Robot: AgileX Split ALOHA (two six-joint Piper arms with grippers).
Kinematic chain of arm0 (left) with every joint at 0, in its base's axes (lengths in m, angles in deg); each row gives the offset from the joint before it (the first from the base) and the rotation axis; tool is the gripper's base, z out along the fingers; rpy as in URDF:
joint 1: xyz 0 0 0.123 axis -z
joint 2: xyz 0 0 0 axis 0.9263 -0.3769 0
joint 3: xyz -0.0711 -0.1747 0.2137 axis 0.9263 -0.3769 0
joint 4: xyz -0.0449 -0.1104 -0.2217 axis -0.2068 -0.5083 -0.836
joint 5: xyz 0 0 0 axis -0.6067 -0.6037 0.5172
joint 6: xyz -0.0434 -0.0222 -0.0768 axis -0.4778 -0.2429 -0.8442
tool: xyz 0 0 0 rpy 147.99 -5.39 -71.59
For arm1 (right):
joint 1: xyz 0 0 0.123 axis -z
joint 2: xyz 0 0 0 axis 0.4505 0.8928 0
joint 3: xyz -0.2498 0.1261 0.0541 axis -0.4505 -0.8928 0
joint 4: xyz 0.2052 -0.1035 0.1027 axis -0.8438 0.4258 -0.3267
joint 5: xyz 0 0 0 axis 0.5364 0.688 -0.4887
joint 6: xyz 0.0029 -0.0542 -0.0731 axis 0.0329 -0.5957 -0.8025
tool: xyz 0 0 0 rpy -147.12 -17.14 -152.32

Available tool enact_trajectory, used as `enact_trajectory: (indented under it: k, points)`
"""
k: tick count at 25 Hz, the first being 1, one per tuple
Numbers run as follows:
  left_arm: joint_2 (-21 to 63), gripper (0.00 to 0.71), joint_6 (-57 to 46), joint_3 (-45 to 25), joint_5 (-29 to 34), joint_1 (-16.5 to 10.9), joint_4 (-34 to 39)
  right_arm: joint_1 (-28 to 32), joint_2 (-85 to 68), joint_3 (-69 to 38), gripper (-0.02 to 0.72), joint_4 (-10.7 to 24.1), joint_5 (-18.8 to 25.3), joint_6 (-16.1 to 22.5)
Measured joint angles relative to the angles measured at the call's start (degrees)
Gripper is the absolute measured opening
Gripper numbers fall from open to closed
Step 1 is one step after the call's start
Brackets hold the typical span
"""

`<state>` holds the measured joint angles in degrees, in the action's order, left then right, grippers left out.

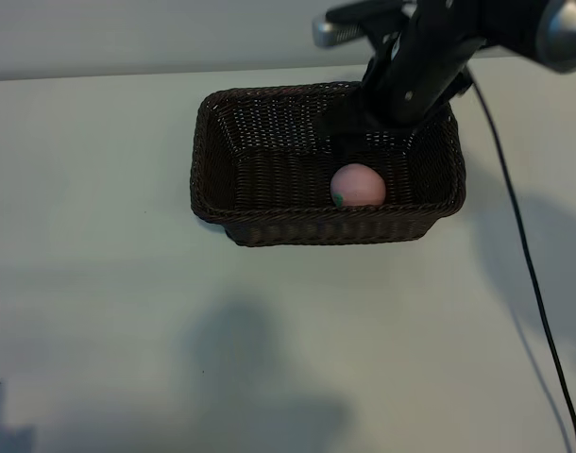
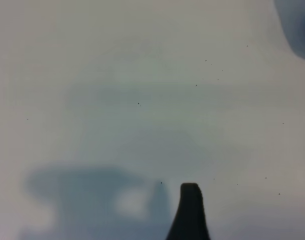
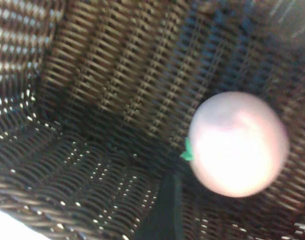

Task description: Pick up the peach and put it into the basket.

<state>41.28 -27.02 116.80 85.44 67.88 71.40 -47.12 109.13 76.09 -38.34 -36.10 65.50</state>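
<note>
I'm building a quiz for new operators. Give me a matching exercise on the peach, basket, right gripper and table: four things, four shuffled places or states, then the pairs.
Things:
1. peach
2. basket
3. right gripper
4. table

Places or states:
A. dark woven wicker, standing on the table
B. pale bare surface with shadows
C. above the basket's inside, behind the peach
D. lying inside the basket near its front wall

Pairs: 1-D, 2-A, 3-C, 4-B
</note>
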Motion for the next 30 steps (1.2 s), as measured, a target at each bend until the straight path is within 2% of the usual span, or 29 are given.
enact_trajectory:
  k: [3, 6, 13, 16, 21, 26, 30]
  points:
    - [0.0, 0.596, 0.0, 0.0, 0.0, 0.0, 0.0, 2.6, -2.2, 1.6, 0.685, 2.9, 1.7, 1.7]
    - [0.0, 0.596, 0.0, 0.0, 0.0, 0.0, 0.0, 8.1, -3.2, 2.5, 0.668, 4.5, 3.6, 2.0]
    - [0.0, 0.596, -0.1, 0.0, 0.0, 0.0, 0.0, 24.1, -3.2, 2.7, 0.628, 5.5, 6.0, -0.9]
    - [0.0, 0.596, -0.1, 0.0, 0.0, 0.0, 0.0, 28.3, -3.2, 2.8, 0.611, 5.3, 7.0, -1.8]
    - [0.0, 0.596, -0.1, 0.0, 0.0, 0.0, 0.0, 29.4, -3.7, 2.8, 0.598, 2.9, 11.1, -4.2]
    - [0.0, 0.596, -0.1, 0.0, 0.0, 0.0, 0.0, 29.4, -8.9, 2.8, 0.596, 2.7, 16.2, -4.5]
    - [0.0, 0.596, -0.1, 0.0, 0.0, 0.0, 0.0, 29.4, -17.0, 2.8, 0.596, 2.8, 16.9, -4.4]
